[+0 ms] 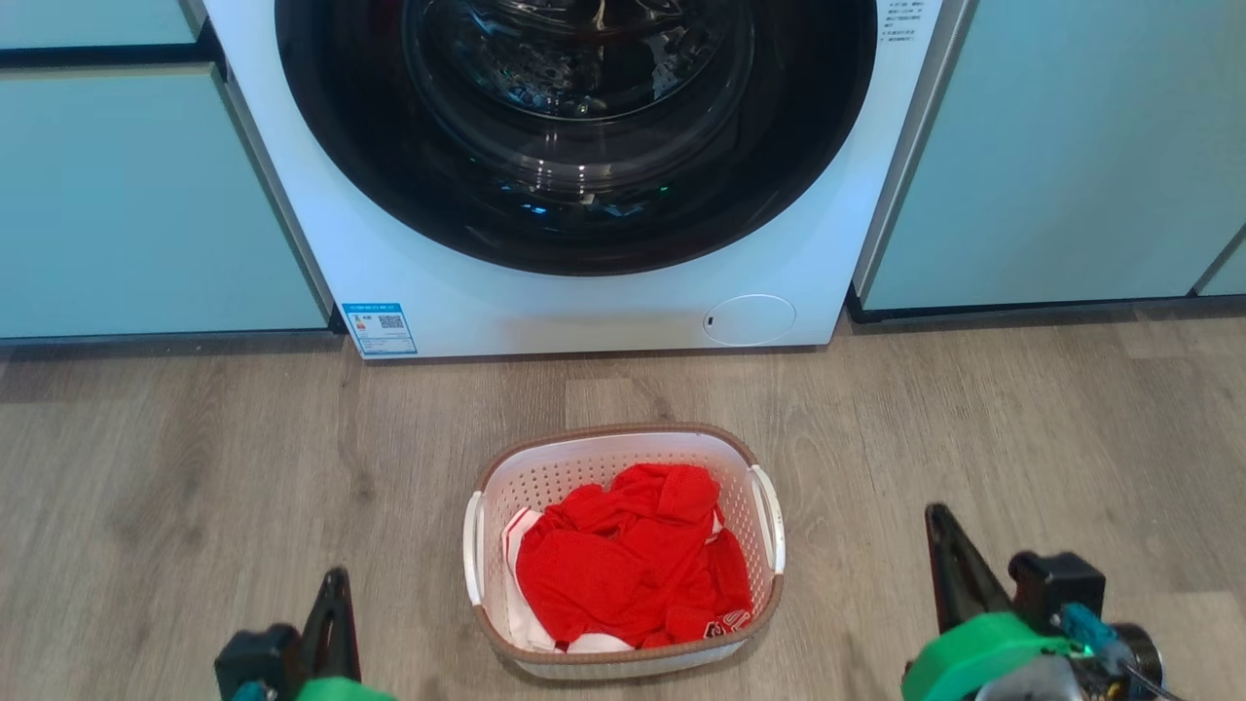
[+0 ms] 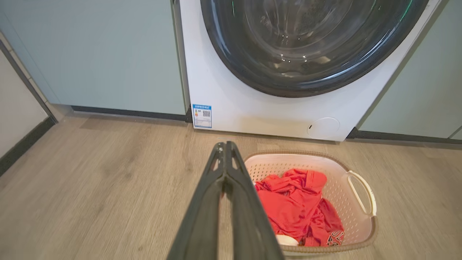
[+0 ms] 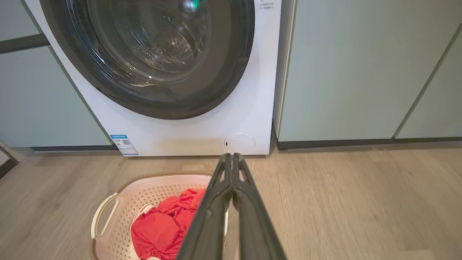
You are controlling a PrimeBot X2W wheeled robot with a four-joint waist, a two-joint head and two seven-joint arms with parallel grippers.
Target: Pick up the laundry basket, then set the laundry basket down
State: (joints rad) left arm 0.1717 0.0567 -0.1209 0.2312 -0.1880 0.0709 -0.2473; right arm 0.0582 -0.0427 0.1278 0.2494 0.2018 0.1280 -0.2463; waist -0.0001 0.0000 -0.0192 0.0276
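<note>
Both pincers were closed on nothing: the left gripper [image 2: 225, 145] and the right gripper [image 3: 231, 156] hung well apart, flanking the laundry basket [image 1: 596, 465] without touching it. It stood on the wooden floor [image 1: 195, 467] close before the washing machine [image 1: 584, 312], holding red clothing [image 1: 633, 565] over, perhaps, white cloth [image 1: 526, 611].

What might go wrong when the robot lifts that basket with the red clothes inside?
The left gripper and right gripper are both shut, apart from the laundry basket; unopened, they may just shove it along the floor. Its side handles are thin, so lifting by one alone could tip it and spill the red clothes. The washing machine stands close behind, so a forward swing might bump it.
</note>
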